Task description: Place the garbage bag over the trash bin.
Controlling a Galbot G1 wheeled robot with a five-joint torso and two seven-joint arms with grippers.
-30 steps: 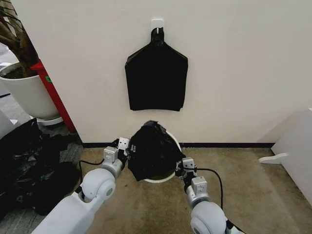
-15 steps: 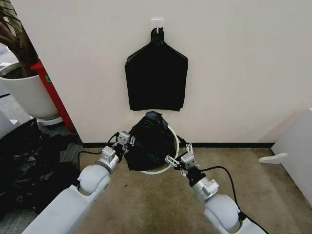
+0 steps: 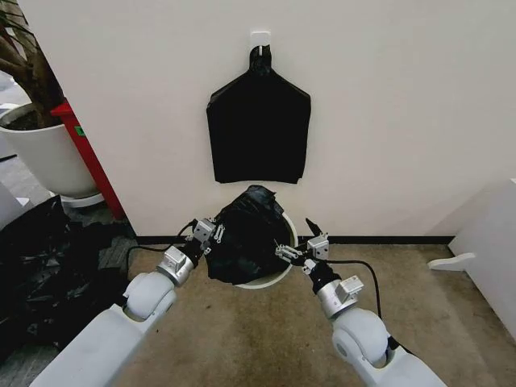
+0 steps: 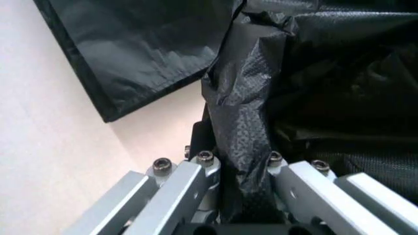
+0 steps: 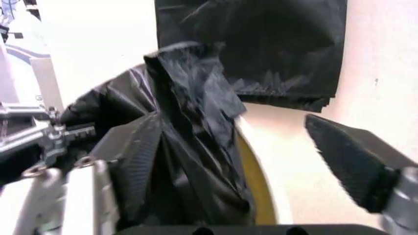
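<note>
A flat black shield-shaped bundle (image 3: 259, 127) hangs by its pinched top from a white wall hook (image 3: 260, 37) on the cream wall. At far left a big white round plant pot (image 3: 44, 153) stands beside a red panel (image 3: 90, 156). A large mass of black plastic (image 3: 50, 274) lies heaped on the floor below. A white cabinet (image 3: 490, 253) stands at right.

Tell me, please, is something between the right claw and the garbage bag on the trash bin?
Nothing visible. The right claw, open, is at the garbage bag beside the trash bin rim. The left claw is shut on the bag's other side.
</note>
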